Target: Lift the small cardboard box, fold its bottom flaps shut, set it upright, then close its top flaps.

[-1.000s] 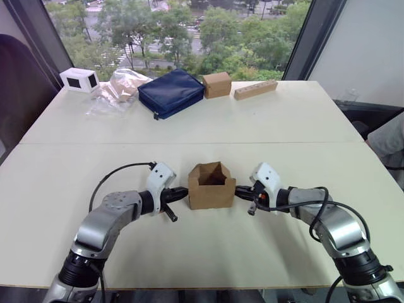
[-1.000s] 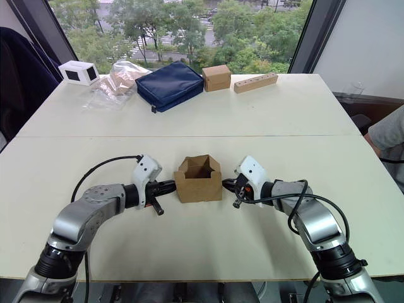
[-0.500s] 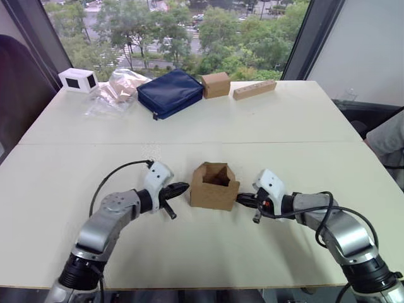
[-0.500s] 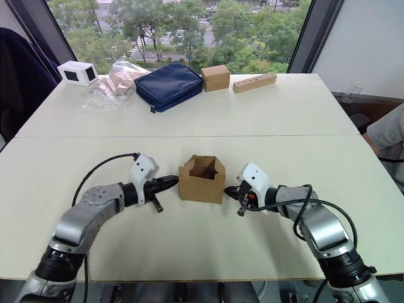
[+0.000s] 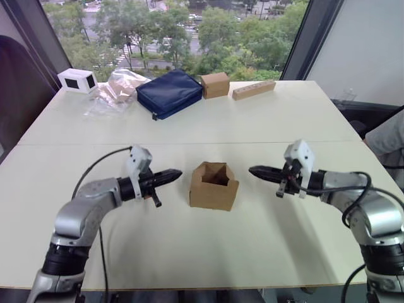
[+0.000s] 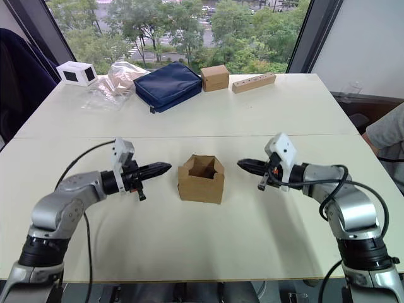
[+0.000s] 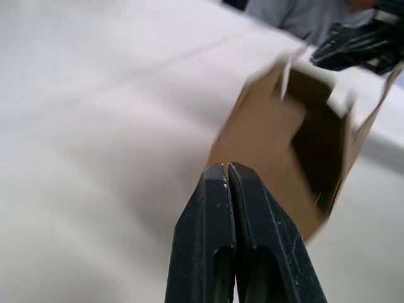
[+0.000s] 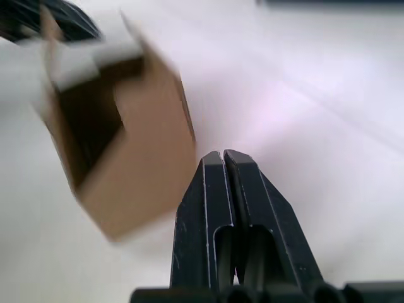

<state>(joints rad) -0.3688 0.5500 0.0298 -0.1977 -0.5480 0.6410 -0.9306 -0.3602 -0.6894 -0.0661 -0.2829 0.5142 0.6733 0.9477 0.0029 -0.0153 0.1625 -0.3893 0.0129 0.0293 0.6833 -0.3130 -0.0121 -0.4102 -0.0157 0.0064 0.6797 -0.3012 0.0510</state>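
The small cardboard box (image 5: 213,186) stands upright on the white table (image 5: 189,252), turned a little askew. Its top flaps (image 5: 214,168) stand up around the open, dark inside. The bottom flaps are hidden underneath. My left gripper (image 5: 177,172) is shut and empty, pointing at the box's left side with a small gap between them. On the other side my right gripper (image 5: 254,170) is shut, empty and also apart from the box. In the left wrist view, the shut fingers (image 7: 218,208) aim at the box (image 7: 265,139). The right wrist view has the box (image 8: 132,151) just beyond the fingertips.
Along the far edge lie a white box with dark windows (image 5: 79,80), a clear plastic bag (image 5: 117,88), a navy bag (image 5: 170,93), another cardboard box (image 5: 216,84) and a wooden block with holes (image 5: 254,89). A person's sleeve (image 5: 388,136) shows at the right edge.
Both grippers, which pressed against the box's sides a second ago, have drawn back outward and risen a little. The box has turned slightly and stays on the table.
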